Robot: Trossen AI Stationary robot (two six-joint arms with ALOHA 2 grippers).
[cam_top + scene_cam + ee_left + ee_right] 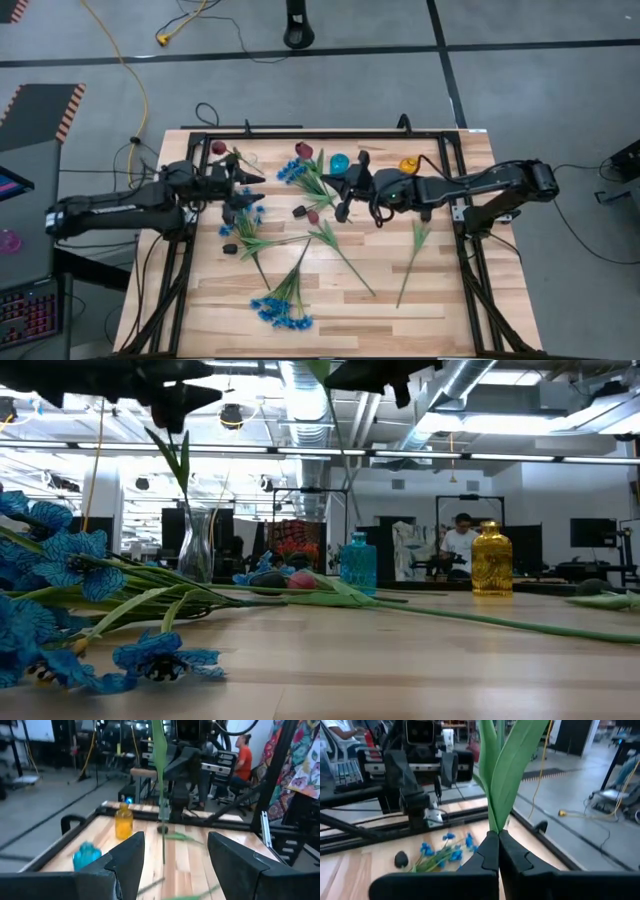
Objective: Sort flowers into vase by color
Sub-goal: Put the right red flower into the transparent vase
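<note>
Midway through the sort, the right claw (pixel 498 851) was clenched on the green stem of a flower (pixel 507 775), holding it upright above the middle of the counter (pixel 440 300), its leaves rising out of the top of the right wrist frame. Across from it, the left claw (pixel 176 857) hung released, fingers spread and grasping nothing, facing that stem from the left of the overhead frame. More flowers lay loose on the wood: a blue bunch (pixel 283 312) at lower centre, another blue bunch (pixel 291 172) near the far edge, a single green stem (pixel 412 255) at right, and dark buds (pixel 300 211) scattered around the middle. Two small vases stood in a row toward the top edge of the counter, blue (pixel 340 162) and yellow (pixel 408 165), with a clear glass vase (pixel 196 544) visible at left in the table-level frame. The bloom on the held stem was out of sight, so its colour could not be told. The step in hand appeared to be carrying one flower toward a vase; the next move would likely call for closing the left claw on the stem to take it over from the right claw.
</note>
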